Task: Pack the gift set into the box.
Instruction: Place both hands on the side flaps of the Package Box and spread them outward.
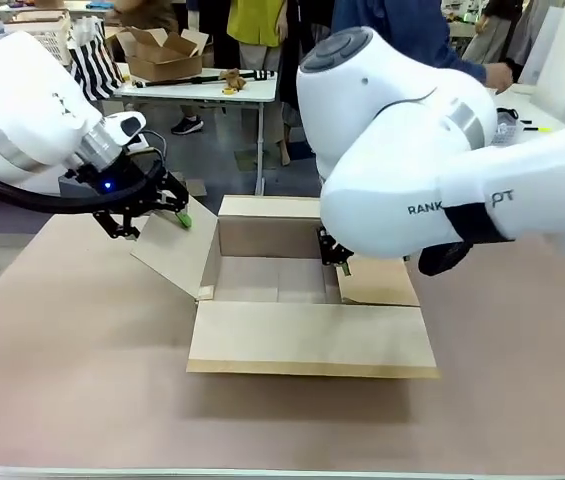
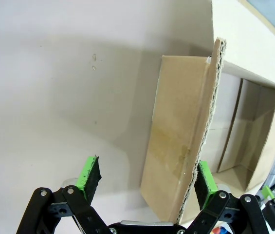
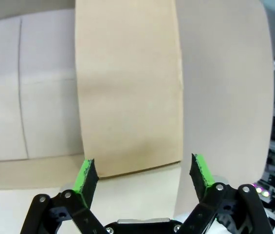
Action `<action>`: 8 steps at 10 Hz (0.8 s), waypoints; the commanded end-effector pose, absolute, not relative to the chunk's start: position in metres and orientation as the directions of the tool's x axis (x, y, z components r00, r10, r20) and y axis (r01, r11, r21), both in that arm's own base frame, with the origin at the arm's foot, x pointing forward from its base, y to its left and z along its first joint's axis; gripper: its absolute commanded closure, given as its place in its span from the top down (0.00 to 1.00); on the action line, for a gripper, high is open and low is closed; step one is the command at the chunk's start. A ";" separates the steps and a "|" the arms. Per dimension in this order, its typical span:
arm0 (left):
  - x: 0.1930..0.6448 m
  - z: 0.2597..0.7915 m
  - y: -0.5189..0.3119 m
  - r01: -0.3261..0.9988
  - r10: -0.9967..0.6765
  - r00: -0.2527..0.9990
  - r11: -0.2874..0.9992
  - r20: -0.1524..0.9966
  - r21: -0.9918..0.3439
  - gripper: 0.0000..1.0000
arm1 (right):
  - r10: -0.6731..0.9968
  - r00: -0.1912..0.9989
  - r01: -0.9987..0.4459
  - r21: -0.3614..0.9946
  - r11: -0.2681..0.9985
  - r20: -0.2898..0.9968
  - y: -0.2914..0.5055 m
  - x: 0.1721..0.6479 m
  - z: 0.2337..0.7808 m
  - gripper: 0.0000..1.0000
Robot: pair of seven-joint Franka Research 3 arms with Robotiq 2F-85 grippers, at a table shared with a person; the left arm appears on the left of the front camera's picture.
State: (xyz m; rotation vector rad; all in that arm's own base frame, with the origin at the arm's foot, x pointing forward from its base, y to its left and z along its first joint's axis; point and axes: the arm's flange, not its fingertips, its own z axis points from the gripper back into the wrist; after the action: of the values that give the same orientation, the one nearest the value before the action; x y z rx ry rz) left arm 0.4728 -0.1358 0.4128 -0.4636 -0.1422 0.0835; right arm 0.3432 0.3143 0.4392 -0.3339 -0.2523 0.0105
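Note:
The box [image 1: 277, 280] stands open in the middle of the table, with its right flap folded inward, the other flaps spread outward and nothing inside. My left gripper [image 1: 152, 220] is open and straddles the edge of the raised left flap [image 1: 177, 255]. In the left wrist view this flap [image 2: 176, 146] stands edge-on between the fingers of the left gripper [image 2: 147, 170], beside the right pad. My right gripper [image 1: 337, 262] is open and hangs low over the inner end of the right flap [image 1: 377, 282]. In the right wrist view the right gripper [image 3: 142, 168] has that flap [image 3: 127, 87] lying flat ahead of it. The gift set is out of view.
The brown table top [image 1: 62, 380] has free room on all sides of the box. A person [image 1: 412, 30] stands at the far side. Farther back, a white table holds a smaller carton [image 1: 162, 55] next to a striped bag [image 1: 97, 60].

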 end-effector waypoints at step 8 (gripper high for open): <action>0.471 0.414 -0.138 -0.060 0.122 0.986 0.899 0.117 -0.434 1.00 | -0.001 0.928 0.146 -0.360 0.922 0.373 0.357 0.416 0.371 1.00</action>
State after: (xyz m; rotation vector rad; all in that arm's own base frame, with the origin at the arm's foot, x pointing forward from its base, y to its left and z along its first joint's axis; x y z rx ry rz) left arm 0.4728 -0.1356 0.4126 -0.4634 -0.1420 0.0839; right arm 0.4073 0.3455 0.3742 -0.3336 -0.3452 -0.0539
